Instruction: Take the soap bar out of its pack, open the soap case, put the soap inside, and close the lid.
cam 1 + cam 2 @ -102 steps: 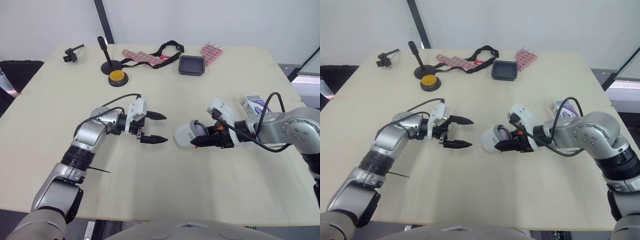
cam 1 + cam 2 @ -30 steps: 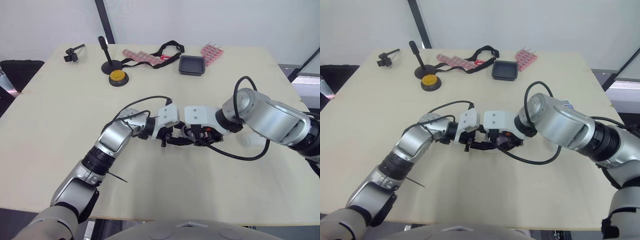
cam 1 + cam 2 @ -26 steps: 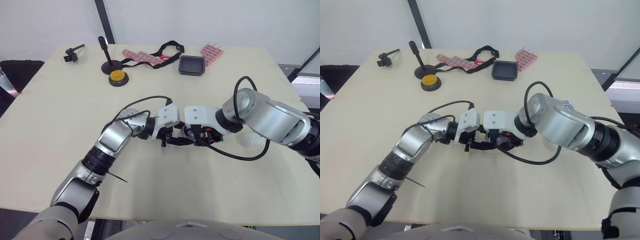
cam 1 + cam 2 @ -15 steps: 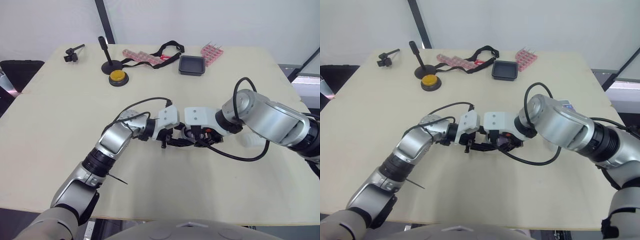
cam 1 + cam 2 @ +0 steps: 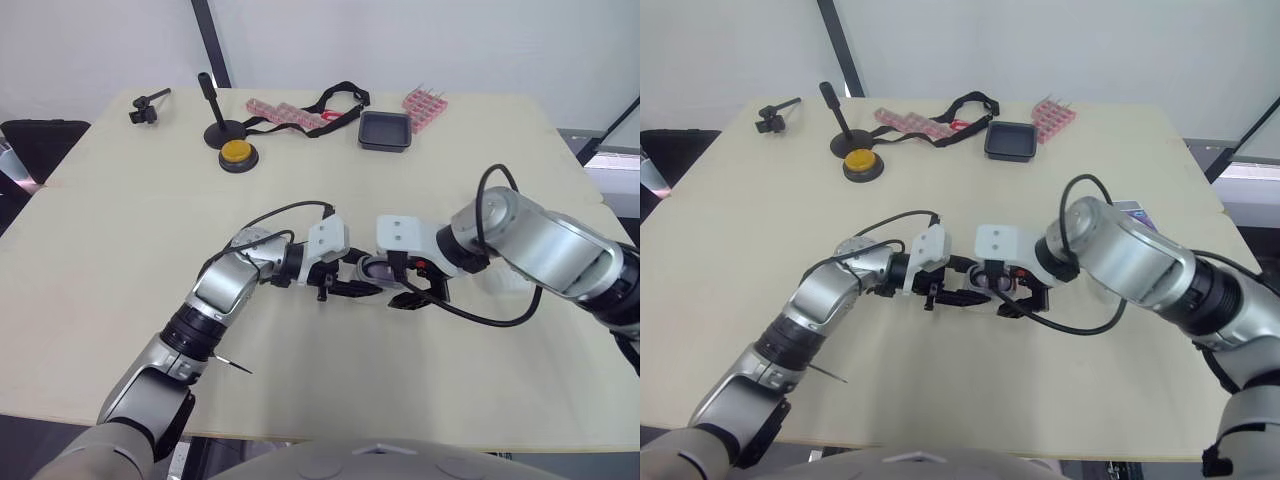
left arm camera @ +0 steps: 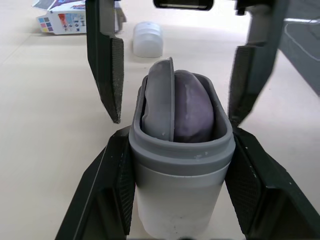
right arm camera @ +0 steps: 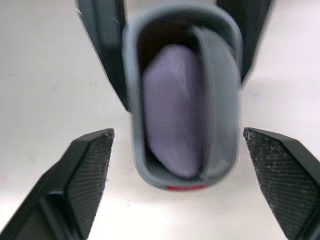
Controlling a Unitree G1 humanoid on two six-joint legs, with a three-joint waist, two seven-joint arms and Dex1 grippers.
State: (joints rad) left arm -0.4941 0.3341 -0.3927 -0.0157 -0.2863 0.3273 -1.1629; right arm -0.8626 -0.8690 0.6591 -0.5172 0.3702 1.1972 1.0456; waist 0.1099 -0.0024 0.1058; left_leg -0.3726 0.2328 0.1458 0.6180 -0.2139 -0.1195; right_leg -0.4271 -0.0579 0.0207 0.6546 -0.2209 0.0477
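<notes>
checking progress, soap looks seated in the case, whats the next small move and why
Probably send the right gripper to the white lid lying on the table. The purple soap sits inside the open soap case, clamped by the left gripper; the right jaws stand wide open, clear of the case, and only closing remains.

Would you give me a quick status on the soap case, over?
Left gripper shut on grey-rimmed white soap case; right gripper open, astride its mouth. Purple soap bar inside. White lid lies apart on table.
</notes>
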